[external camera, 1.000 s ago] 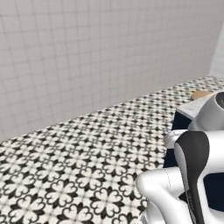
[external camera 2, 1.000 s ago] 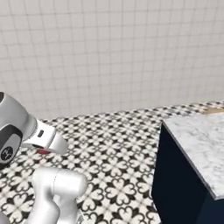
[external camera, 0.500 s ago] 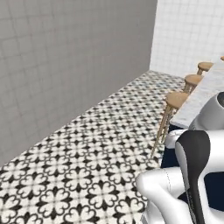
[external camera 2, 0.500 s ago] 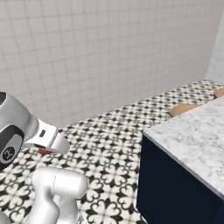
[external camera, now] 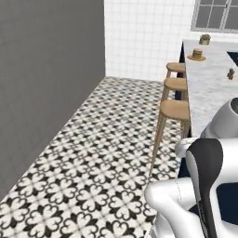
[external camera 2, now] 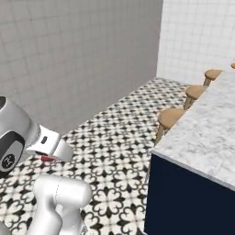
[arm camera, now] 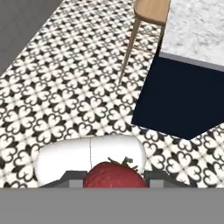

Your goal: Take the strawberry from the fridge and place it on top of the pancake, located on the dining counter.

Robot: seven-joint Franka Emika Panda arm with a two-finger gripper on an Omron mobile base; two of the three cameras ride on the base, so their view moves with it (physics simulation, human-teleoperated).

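Observation:
My gripper (arm camera: 113, 180) is shut on the strawberry (arm camera: 114, 173), a red berry with a green stalk that sits between the dark finger tips. From the right base view the strawberry (external camera 2: 47, 159) peeks out red under the white hand, low above the tiled floor. The pancake (external camera: 197, 55), a tan stack on a flat plate, rests far back on the dining counter (external camera: 210, 90), well away from the gripper. The counter's marble top (external camera 2: 215, 133) on its navy base (arm camera: 181, 100) lies ahead and to the right. The fridge is out of view.
Three round wooden stools (external camera: 175, 109) line the counter's left side, the closest (external camera 2: 170, 118) beside the counter's corner. A small pot (external camera: 204, 39) and a little dark item (external camera: 230, 73) also stand on the counter. A grey wall (external camera: 46, 83) runs along the left of the patterned floor.
The whole picture has swung as the base turned: the tiled wall slid away and the stools and counter came into view. The strawberry stays in the shut gripper.

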